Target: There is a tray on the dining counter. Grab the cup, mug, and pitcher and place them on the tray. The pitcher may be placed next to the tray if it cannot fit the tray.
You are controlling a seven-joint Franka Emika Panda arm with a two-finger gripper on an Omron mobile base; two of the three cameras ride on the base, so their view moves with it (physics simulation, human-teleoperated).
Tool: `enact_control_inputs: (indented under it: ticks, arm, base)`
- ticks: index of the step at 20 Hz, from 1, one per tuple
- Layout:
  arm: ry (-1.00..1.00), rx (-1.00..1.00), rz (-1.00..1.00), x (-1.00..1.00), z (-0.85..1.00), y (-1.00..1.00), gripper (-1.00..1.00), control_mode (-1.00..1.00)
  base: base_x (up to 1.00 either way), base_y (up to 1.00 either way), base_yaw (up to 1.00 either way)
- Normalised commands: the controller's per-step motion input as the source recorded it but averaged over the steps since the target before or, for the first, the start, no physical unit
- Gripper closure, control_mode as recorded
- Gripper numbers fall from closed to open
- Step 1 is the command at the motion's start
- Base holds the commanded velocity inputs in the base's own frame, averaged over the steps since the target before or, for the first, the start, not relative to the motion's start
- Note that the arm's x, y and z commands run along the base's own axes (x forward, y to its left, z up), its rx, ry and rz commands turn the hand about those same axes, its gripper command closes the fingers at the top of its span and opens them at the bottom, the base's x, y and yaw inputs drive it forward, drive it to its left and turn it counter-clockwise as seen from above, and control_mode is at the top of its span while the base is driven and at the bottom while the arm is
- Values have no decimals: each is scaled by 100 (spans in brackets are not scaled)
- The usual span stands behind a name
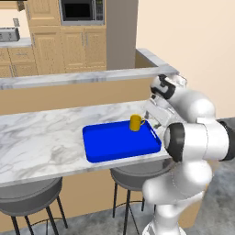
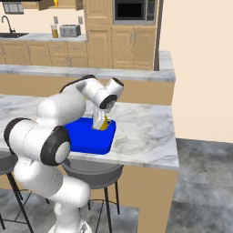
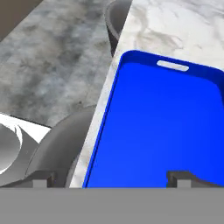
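Observation:
The blue tray (image 1: 120, 141) lies on the dining counter (image 1: 41, 137) near its right end. The small yellow mug (image 1: 136, 122) stands upright in the tray's far right corner. My gripper (image 2: 98, 123) hangs just beside the mug (image 2: 107, 123), above the tray's right end, and the hand partly hides the mug. In the hand view the gripper (image 3: 111, 178) is open, its fingertips (image 3: 41, 177) wide apart over the tray (image 3: 157, 131) with nothing between them. A clear pitcher (image 2: 54, 31) with orange in it stands on the far kitchen worktop. The cup is out of the hand view.
Two grey stools (image 1: 30, 197) (image 1: 137, 173) stand under the counter's front edge. A raised marble ledge (image 1: 82, 77) runs behind the counter. A toaster (image 2: 69, 30) sits by the pitcher, and wall cabinets with a microwave (image 2: 132, 11) stand behind.

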Motion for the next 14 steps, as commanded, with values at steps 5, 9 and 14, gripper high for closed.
enact_control_inputs:
  ticks: [5, 9, 14]
  arm:
    - [0, -40, 74, -51, 56, 58, -100, -100]
    - [0, -41, 79, -9, 15, 0, -100, -100]
    - [-19, -7, 43, -13, -12, -15, -100, -100]
  base:
    - [0, 0, 0]
    - [0, 0, 0]
    - [0, 0, 0]
